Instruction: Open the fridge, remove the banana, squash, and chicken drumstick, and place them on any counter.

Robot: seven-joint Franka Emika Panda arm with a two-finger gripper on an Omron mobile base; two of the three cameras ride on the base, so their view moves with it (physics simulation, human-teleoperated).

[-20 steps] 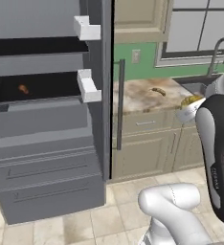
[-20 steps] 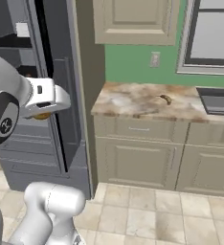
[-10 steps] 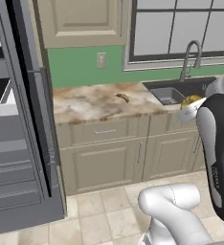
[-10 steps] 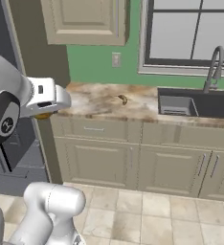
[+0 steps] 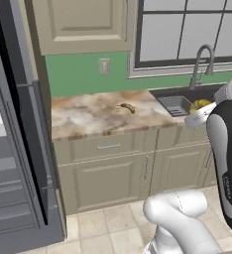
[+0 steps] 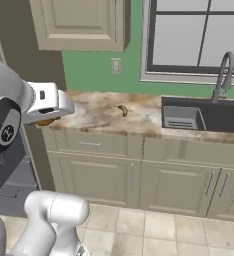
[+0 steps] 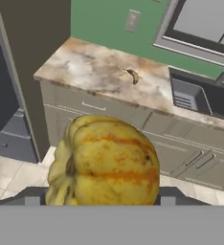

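A beige stone counter (image 7: 99,72) holds a banana (image 7: 132,75); the gripper (image 7: 100,203) carries the yellow squash (image 7: 104,162) in wide jaws.

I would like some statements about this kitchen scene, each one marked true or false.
1. The banana lies on the counter. True.
2. The gripper is empty. False: it holds the squash.
3. The sink is to the left of the banana in the right base view. False: it is to the right.
4. A window is above the sink. True.
5. The squash rests on the counter. False: it hangs over the floor, in front of the cabinets.
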